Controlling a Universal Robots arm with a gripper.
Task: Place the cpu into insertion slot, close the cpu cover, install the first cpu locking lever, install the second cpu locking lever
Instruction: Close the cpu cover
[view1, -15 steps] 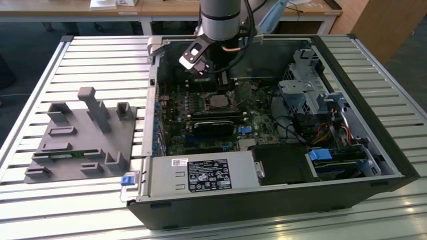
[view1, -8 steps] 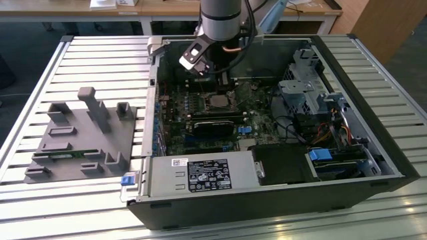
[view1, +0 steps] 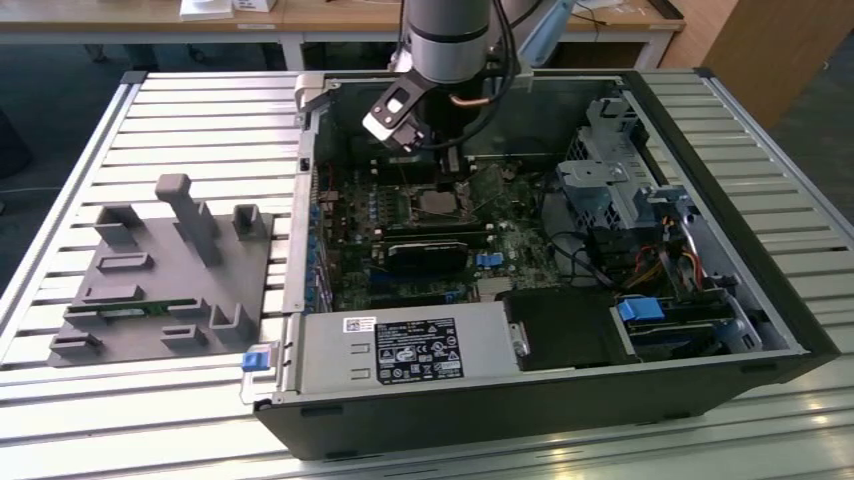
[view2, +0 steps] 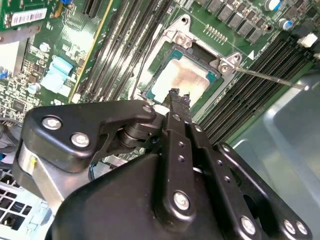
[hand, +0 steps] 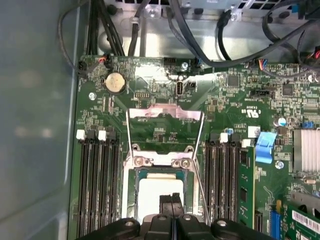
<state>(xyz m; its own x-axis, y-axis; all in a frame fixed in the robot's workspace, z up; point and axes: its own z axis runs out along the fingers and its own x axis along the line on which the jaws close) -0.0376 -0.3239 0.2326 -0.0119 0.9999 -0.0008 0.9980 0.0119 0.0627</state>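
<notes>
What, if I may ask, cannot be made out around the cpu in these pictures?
- First wrist view: the claw hides the near edge of the cpu.
- Second wrist view: the claw's body covers the cpu's near side, so whether the shut tips touch it cannot be told.
- Exterior view: the cpu cover, raised in the first wrist view, is too small and crowded by the claw to pick out.

Worktop (view1: 200, 120) — pale silver metal, ribbed in long parallel slats running across the exterior view. Behind it stands a light wooden desk (view1: 347, 20) on white legs (view1: 291, 48), with white papers (view1: 214, 8) on top. Dark grey-blue floor (view1: 54, 85) shows under the desk. At the exterior view's right, a wooden cabinet side (view1: 781, 50) — warm brown. Light is even and soft, with a faint sheen on the slats.
</notes>
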